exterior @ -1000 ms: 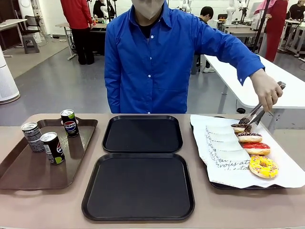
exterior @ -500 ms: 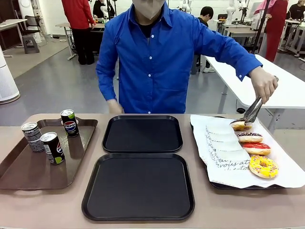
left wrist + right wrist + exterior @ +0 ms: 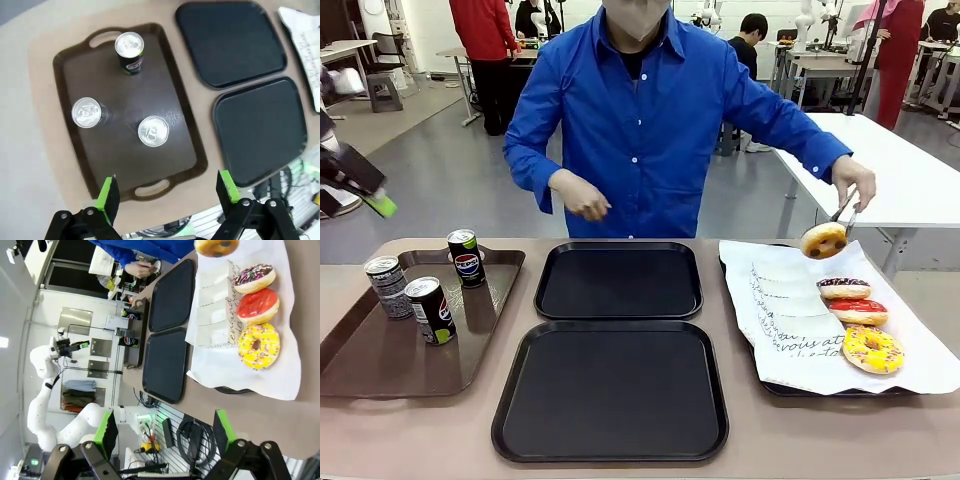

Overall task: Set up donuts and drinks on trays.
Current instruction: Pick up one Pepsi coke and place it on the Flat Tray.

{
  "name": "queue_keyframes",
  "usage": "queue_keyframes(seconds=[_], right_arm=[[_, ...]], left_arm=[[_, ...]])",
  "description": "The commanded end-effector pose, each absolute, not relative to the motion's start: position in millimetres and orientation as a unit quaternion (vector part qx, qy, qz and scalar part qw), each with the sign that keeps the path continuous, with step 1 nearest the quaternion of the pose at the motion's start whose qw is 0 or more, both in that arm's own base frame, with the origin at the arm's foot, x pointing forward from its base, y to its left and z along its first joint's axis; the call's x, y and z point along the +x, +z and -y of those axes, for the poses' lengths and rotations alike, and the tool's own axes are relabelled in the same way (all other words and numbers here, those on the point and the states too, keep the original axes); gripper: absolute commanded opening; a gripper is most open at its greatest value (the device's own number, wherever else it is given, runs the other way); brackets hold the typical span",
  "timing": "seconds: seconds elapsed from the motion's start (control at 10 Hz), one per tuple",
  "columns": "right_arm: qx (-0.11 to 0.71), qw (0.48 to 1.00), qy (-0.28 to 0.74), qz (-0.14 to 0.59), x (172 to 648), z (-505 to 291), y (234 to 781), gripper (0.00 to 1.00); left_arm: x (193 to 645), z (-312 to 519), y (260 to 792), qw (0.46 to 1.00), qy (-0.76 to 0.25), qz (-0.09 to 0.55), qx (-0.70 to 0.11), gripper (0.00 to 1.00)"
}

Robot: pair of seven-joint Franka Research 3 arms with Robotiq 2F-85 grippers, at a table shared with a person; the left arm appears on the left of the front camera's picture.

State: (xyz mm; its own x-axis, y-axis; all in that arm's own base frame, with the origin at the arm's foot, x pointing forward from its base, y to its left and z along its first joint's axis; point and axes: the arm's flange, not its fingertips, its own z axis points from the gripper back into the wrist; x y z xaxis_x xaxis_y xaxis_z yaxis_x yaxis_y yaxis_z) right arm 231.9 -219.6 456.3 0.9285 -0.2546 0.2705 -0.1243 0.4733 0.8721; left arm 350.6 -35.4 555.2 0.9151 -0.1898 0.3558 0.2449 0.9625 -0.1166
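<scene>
Three drinks stand on a brown tray (image 3: 380, 360): a grey patterned can (image 3: 388, 286), a black can with a green base (image 3: 430, 310) and a black can (image 3: 467, 258). Both black trays, far (image 3: 619, 280) and near (image 3: 610, 390), lie bare in the middle. A chocolate donut (image 3: 843, 288), a red donut (image 3: 857, 311) and a yellow donut (image 3: 872, 349) rest on white paper. The person's tongs hold a fourth donut (image 3: 823, 240) above the paper. My left gripper (image 3: 167, 192) hangs open high over the cans (image 3: 152, 131), seen at upper left (image 3: 370, 195) in the front view. My right gripper (image 3: 165, 432) is open, above and away from the donuts (image 3: 257, 305).
White script-printed paper sleeves (image 3: 790, 300) lie beside the donuts on the paper-lined tray (image 3: 800, 385) at the right. The person stands at the far edge, one hand (image 3: 582, 195) raised over the far black tray. Bare tabletop (image 3: 520, 300) runs between the trays.
The person's tongs closed on the farthest donut and lifted it off the paper. The person's other hand rose into view. My left gripper came into the front view at upper left.
</scene>
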Motion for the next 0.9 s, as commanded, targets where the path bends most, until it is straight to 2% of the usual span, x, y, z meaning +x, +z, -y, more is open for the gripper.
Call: queue_keyframes(seconds=[0.0, 0.3, 0.5, 0.8], right_arm=[[0.518, 0.833, -0.032, 0.194, 232.6, 220.9, 455.9, 1.0], [0.518, 0.833, -0.032, 0.194, 232.6, 220.9, 455.9, 1.0], [0.518, 0.833, -0.032, 0.194, 232.6, 220.9, 455.9, 1.0], [0.518, 0.833, -0.032, 0.194, 232.6, 220.9, 455.9, 1.0]], left_arm=[[365.4, 53.0, 525.7, 0.983, -0.083, 0.161, -0.027, 1.0], [377.3, 72.1, 495.2, 0.983, -0.071, 0.165, 0.03, 1.0], [379.3, 69.6, 489.9, 0.986, -0.067, 0.154, -0.008, 1.0], [377.4, 68.6, 493.5, 0.984, -0.081, 0.159, 0.014, 1.0]])
